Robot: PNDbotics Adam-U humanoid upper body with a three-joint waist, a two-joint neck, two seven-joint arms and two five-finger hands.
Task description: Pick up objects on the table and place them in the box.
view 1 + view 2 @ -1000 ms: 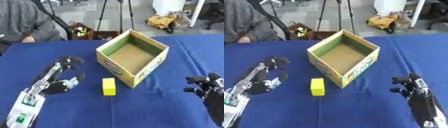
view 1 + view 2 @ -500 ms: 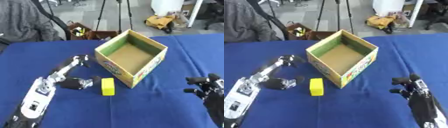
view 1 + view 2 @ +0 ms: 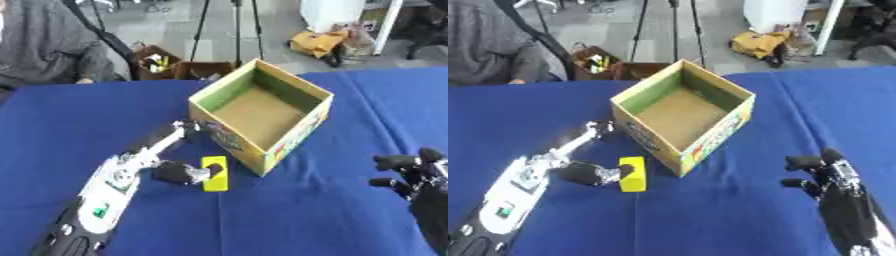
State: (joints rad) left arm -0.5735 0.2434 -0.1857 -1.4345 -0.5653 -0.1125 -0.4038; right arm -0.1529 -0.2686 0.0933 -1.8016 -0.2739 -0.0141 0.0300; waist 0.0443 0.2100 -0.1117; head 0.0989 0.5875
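Left eye: one open box (image 3: 262, 107) mid-surface (image 3: 105, 105), one yellow block (image 3: 214, 173) just beside its near corner; left robot hand (image 3: 171, 167), fingers spread, thumb above the block.

Right eye: right robot hand (image 3: 826, 175) relaxed open, near right corner.

Box (image 3: 262, 115) wall just beside yellow block (image 3: 214, 173).

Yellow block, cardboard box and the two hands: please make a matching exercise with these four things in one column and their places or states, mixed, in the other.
Things:
1. yellow block
2. cardboard box
3. left hand
4. right hand

States:
A. open on top, nothing inside
B. idle near the lower right corner
C. lying on the blue cloth beside the box
D. thumb above the block, a finger stretched toward the box

Pairs: 1-C, 2-A, 3-D, 4-B
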